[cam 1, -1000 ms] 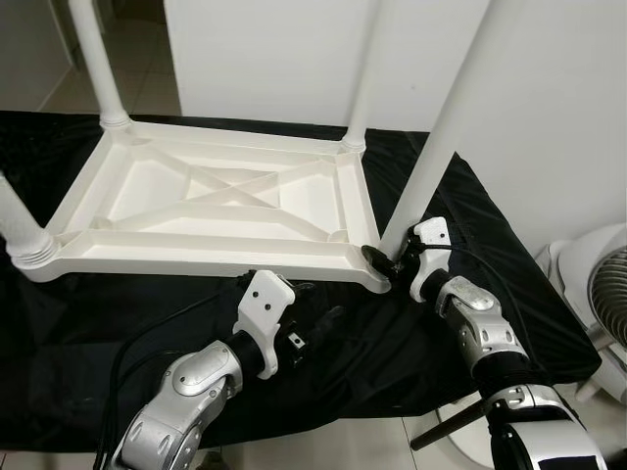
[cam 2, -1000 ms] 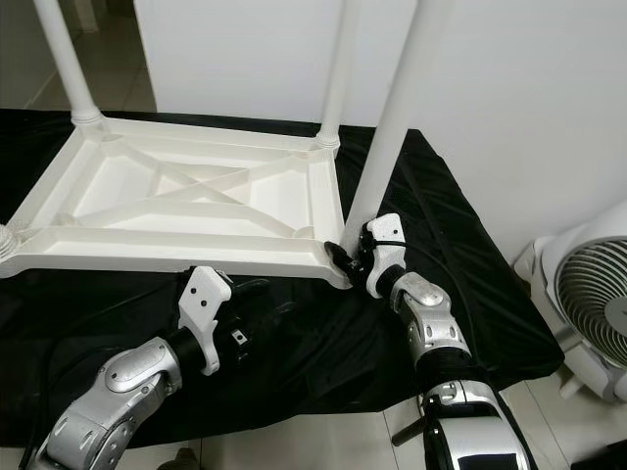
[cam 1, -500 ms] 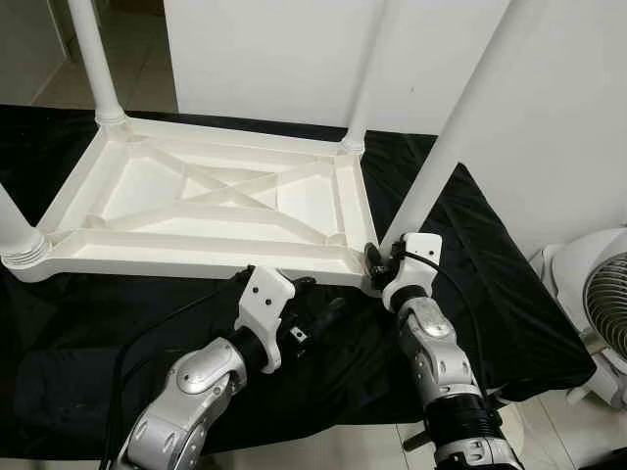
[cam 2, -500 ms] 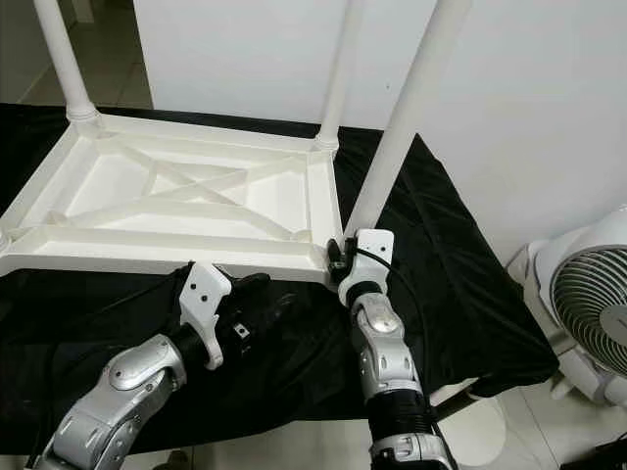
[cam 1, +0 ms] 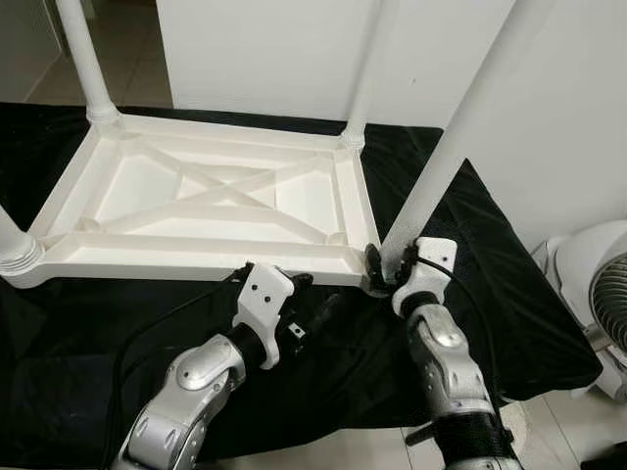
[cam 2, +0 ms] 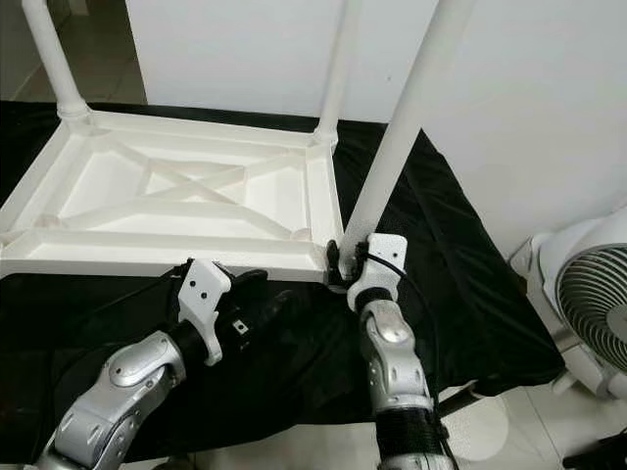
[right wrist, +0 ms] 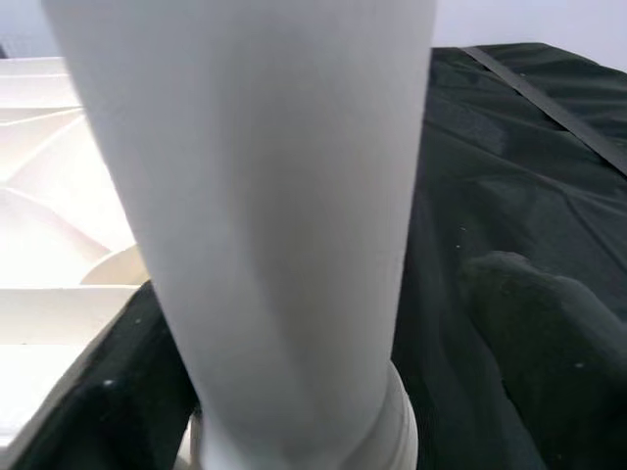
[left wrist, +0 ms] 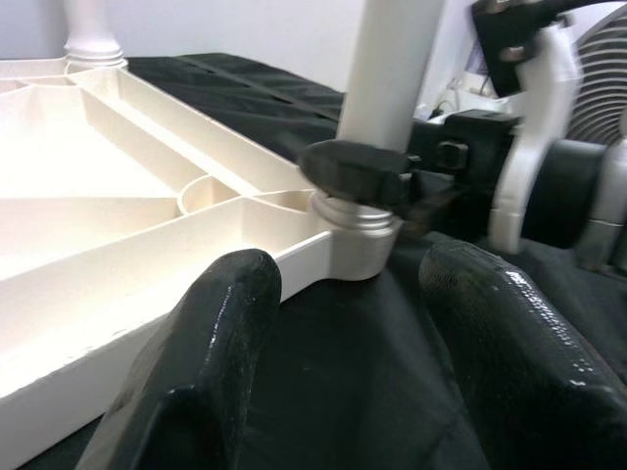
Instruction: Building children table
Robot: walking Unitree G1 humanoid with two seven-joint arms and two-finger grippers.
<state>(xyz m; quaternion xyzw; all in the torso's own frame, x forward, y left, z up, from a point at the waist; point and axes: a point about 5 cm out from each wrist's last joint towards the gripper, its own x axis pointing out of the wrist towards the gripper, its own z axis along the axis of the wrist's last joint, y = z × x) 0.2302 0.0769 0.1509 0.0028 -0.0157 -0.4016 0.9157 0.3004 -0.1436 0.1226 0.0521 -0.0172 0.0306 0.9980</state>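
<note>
Your right gripper now stands open around the leg at the near right corner of the upturned table top; the left gripper hovers parted, empty. Twisting home looks next.

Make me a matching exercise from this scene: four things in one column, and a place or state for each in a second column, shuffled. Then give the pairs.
Things
1. upside-down white plastic tabletop
2. white round table leg at the near right corner
3. left gripper
4. pale electric fan

Places or states
A. stands on the floor at the right, beside the black cloth
B. open, over the cloth, just before the tabletop's near edge
C. lies on the black cloth, ribs up
D. has its base between the right gripper's open fingers

Pairs: 1-C, 2-D, 3-B, 4-A
</note>
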